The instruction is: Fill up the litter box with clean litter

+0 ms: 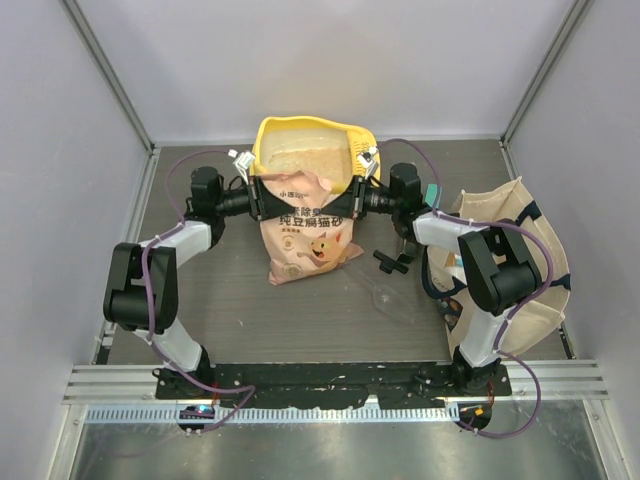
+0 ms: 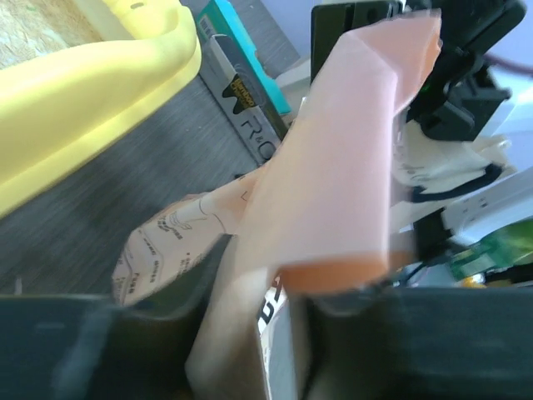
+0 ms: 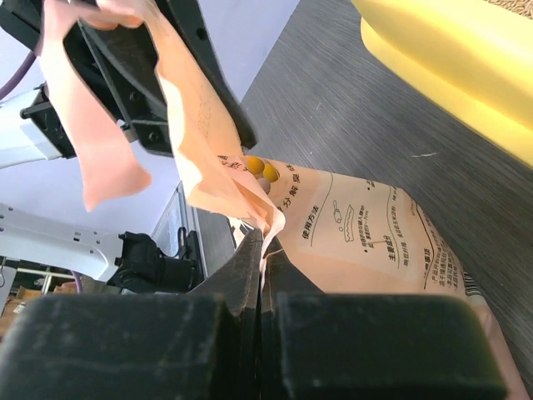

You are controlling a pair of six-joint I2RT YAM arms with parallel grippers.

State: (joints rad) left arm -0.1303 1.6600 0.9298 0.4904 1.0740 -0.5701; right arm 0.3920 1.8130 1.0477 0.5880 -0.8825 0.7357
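The litter box [image 1: 300, 122], a yellow plastic tray with rounded corners and a thick rim, stands at the middle of the worktop's far edge, and pale beige litter [image 1: 300, 155] lies inside it. The bag [image 1: 305, 235], of soft peach-orange plastic with dark Chinese characters and a cartoon animal face, is just before it. Its top is held up by the grippers and its bottom rests on the worktop.

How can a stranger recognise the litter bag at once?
Start at the yellow litter box at the table's far edge. Just in front of it, mid-table, stands the litter bag. Unlike the cream tote at right, it is peach-orange with dark Chinese characters.
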